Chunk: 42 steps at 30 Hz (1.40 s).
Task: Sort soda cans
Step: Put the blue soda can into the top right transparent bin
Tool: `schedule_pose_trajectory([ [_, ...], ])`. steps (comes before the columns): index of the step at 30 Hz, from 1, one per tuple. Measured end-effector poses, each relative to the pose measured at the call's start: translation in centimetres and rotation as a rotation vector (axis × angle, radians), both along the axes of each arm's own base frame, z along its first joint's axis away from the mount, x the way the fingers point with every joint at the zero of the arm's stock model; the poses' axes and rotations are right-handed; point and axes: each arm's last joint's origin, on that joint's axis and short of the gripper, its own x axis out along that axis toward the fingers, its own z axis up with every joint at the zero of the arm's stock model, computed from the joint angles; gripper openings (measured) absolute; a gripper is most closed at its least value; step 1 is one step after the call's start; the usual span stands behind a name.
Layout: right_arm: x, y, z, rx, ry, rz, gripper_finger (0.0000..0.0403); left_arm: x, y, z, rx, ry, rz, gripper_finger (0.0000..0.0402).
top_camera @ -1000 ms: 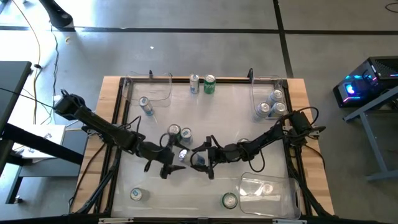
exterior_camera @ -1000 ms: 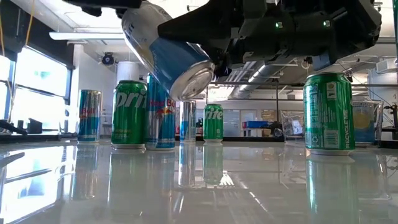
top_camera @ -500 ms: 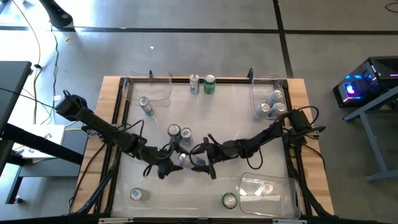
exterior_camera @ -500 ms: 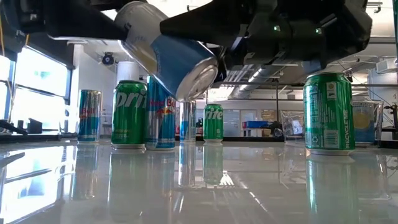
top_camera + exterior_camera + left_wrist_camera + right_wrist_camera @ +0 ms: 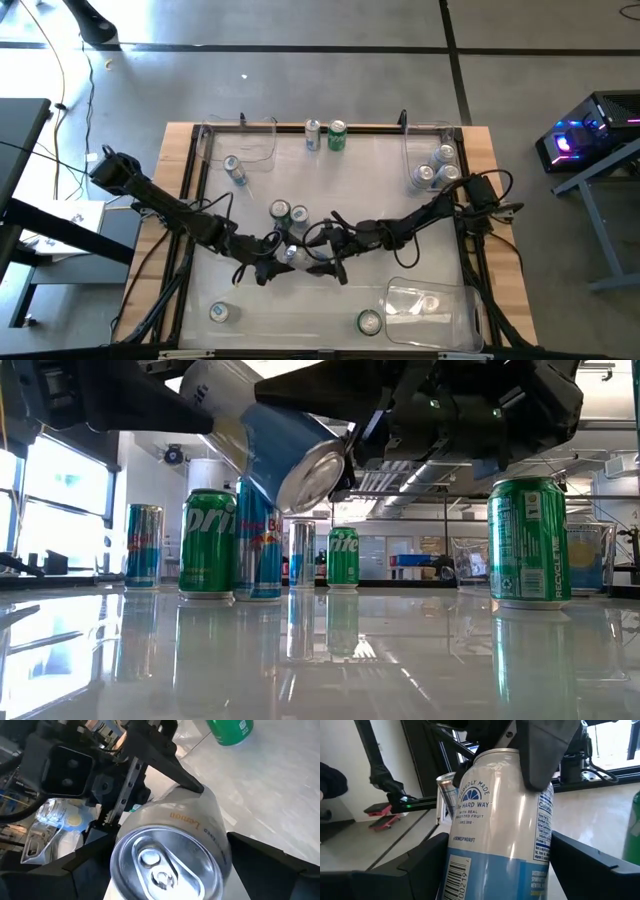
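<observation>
Over the middle of the surface [image 5: 250, 310], a white-and-blue can [image 5: 265, 445] hangs tilted in the air, its silver bottom facing down toward the low camera. The left gripper [image 5: 275, 258] reaches in from the left and has its fingers on either side of the can near the top end, clamped on it. The right gripper [image 5: 318, 255] meets it from the right, its fingers also closed around the same can's body. Behind them stand a green can [image 5: 209, 544] and a blue can [image 5: 259, 540], close together. Farther right, another green can [image 5: 529, 542] stands upright alone. Three cans lie in the far right bin [image 5: 410, 150].
</observation>
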Motion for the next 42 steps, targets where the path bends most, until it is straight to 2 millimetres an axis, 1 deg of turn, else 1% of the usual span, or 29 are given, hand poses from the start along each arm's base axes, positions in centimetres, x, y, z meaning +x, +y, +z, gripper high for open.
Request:
schedule_pose_trajectory([
  [4, 0.2, -0.2, 0.1, 0.000, 0.005, 0.003, 0.0309, 0.2, 0.1, 0.0, -0.013, -0.003, -0.034, 0.0356],
  [11, 0.4, -0.4, 0.1, 0.002, 0.017, 0.012, 0.0309, 0.2, 0.1, 0.0, -0.056, 0.001, -0.013, 0.0354],
  [14, 0.4, -0.5, 0.0, 0.014, 0.032, 0.013, 0.0309, 0.2, 0.1, -0.1, -0.074, 0.010, -0.001, 0.0342],
  [20, 0.5, -1.1, 0.0, 0.040, 0.046, 0.041, 0.0309, 0.2, 0.2, -0.1, -0.094, 0.018, 0.020, 0.0304],
  [27, 0.6, -1.5, -0.2, 0.039, 0.065, 0.029, 0.0310, 0.1, 0.2, -0.2, -0.088, 0.027, 0.028, 0.0300],
  [36, 0.6, -1.7, -0.4, -0.018, 0.076, 0.022, 0.0351, 0.0, 0.2, -0.4, -0.116, 0.047, 0.023, 0.0300],
  [42, 0.5, -1.7, -0.5, -0.044, 0.086, 0.024, 0.0354, -0.1, 0.1, -0.6, -0.178, 0.083, 0.031, 0.0300],
])
